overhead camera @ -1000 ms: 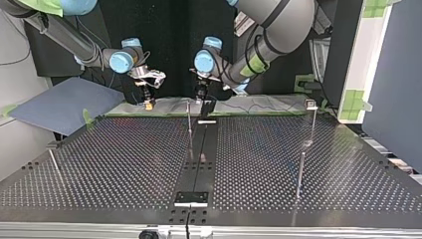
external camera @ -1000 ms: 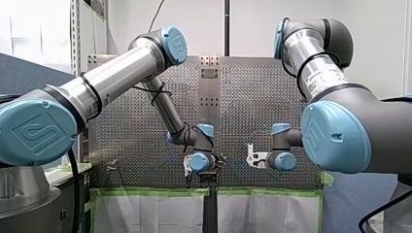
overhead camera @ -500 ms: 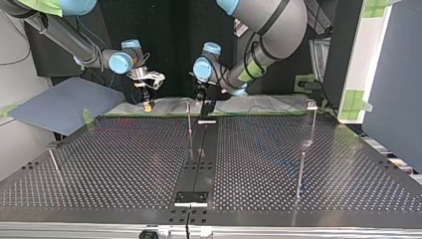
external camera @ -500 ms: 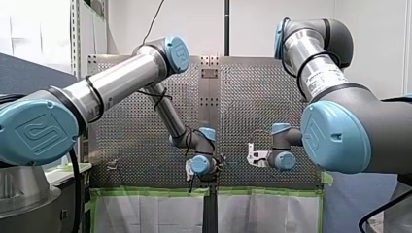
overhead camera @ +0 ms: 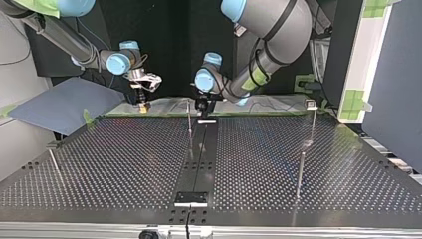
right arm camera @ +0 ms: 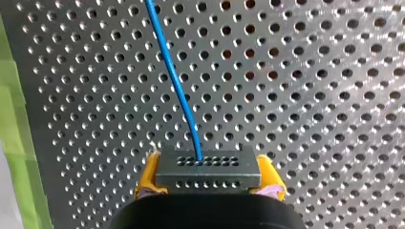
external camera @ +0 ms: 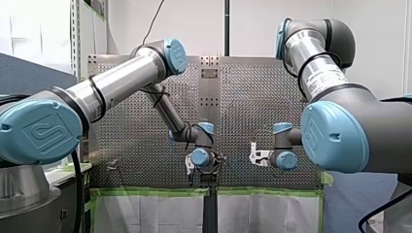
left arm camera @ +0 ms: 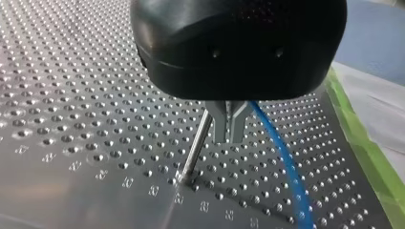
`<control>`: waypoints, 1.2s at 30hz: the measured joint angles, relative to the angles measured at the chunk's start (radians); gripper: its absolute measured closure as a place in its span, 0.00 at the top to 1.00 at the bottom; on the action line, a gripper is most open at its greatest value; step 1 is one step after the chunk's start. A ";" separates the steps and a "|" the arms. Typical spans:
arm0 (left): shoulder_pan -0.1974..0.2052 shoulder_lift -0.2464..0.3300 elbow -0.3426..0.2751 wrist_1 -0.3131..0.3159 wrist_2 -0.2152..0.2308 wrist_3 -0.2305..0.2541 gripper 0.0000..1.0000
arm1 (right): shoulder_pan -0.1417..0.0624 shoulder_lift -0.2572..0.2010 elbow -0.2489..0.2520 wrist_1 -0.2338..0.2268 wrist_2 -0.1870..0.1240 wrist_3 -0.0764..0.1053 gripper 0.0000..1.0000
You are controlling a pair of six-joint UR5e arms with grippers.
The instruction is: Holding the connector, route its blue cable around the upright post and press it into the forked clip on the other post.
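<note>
Dark connector (right arm camera: 208, 167) is clamped between the yellow pads (right arm camera: 149, 175) of the right pincer (right arm camera: 210, 173). Blue cable (right arm camera: 176, 86) is seen leaving its holed face, running ahead over the perforated tabletop (right arm camera: 310, 95). Green tape (right arm camera: 12, 119) is laid along the tabletop's edge.

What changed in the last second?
In the top view, my left arm's wrist dropped toward the table, and my left gripper edged closer to the post. My right gripper drifted slightly toward that view's left, carrying the connector. Nothing was visibly grabbed or released. The post did not move.
</note>
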 joint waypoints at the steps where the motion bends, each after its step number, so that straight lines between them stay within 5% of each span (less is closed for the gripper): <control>1: 0.002 0.000 0.000 -0.001 0.001 -0.001 0.08 | -0.002 0.000 -0.002 0.001 0.007 0.002 0.00; 7: 0.011 0.000 -0.001 -0.009 0.003 0.003 0.16 | -0.007 0.001 -0.007 0.008 0.019 0.004 0.00; 9: 0.012 0.000 -0.001 -0.011 0.005 0.010 0.39 | -0.008 0.001 -0.007 0.008 0.020 0.004 0.00; 10: 0.012 0.000 -0.002 -0.012 0.007 0.015 0.39 | -0.008 0.001 -0.007 0.008 0.019 0.005 0.00; 12: 0.010 0.000 -0.002 -0.017 0.010 0.029 0.83 | -0.008 0.001 -0.007 0.008 0.019 0.005 0.00; 13: 0.009 0.000 -0.002 -0.021 0.010 0.037 0.83 | -0.007 0.001 -0.007 0.008 0.018 0.005 0.00; 14: 0.008 0.000 -0.002 -0.027 0.007 0.044 1.00 | -0.007 0.002 -0.007 0.008 0.018 0.005 0.00; 22: 0.002 0.002 -0.002 -0.101 -0.036 0.124 1.00 | -0.003 0.002 -0.007 0.010 0.017 0.005 0.00; 28: 0.000 0.010 -0.012 -0.151 0.005 0.156 1.00 | -0.001 0.002 -0.007 0.016 0.017 0.006 0.00; 36: 0.002 0.063 -0.067 -0.110 0.068 0.153 1.00 | 0.000 0.002 -0.007 0.020 0.017 0.006 0.00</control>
